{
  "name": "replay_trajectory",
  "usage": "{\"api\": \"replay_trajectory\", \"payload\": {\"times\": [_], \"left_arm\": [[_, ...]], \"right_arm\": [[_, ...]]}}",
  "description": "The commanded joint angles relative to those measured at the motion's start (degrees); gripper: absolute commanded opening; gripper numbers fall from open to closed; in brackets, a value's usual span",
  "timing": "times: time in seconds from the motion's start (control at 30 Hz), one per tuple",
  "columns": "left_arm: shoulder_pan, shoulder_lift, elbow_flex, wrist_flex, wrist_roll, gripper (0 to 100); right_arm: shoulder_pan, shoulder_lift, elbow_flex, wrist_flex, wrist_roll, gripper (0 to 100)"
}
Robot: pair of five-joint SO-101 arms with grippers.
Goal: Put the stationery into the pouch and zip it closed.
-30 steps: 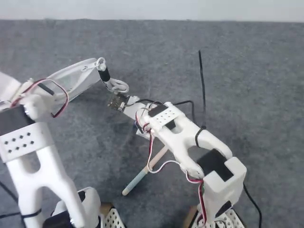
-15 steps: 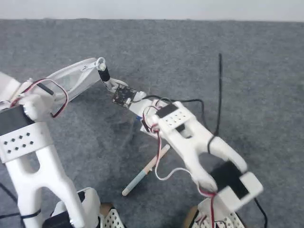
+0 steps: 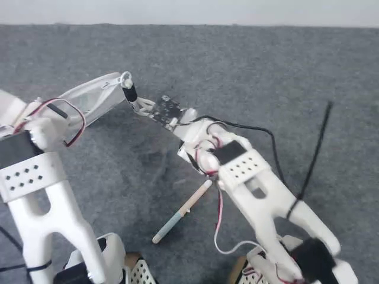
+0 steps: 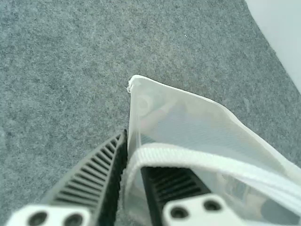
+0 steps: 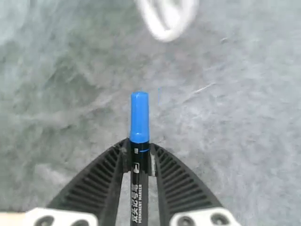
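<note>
Blue-capped marker [image 5: 139,113] in right gripper [image 5: 139,145]

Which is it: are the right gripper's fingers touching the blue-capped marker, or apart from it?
Touching. The right wrist view shows the right gripper clamped on the marker, against its barrel from both sides.

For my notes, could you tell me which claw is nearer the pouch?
Left. The left claw grips the pouch; the right claw, holding a blue marker, is just short of it.
</note>
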State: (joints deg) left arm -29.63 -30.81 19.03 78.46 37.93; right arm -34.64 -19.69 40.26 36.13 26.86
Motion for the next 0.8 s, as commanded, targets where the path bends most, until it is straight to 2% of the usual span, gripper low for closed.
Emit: {"api": "replay_trajectory", "payload": {"times": [0.0,0.07,0.33,0.53,0.77], "left_arm": [[-0.1,-0.5,-1.9,-1.7,0.7,1],[-0.1,-0.5,-1.9,-1.7,0.7,1],[2.1,-0.9,-1.9,-1.3,0.5,1],[6.5,-0.9,-2.0,0.0,0.4,1],[7.4,-0.9,-2.0,0.1,-0.9,1]], "right_arm": [[2.5,-9.0,2.5,-5.4,-1.4,0.6],[3.2,-12.9,5.4,-7.8,-1.7,0.6],[4.8,-25.6,13.1,-15.4,-10.9,0.6],[6.2,-27.5,16.5,-23.2,-16.2,0.6],[6.2,-27.6,16.4,-24.9,-23.7,0.6]]}}
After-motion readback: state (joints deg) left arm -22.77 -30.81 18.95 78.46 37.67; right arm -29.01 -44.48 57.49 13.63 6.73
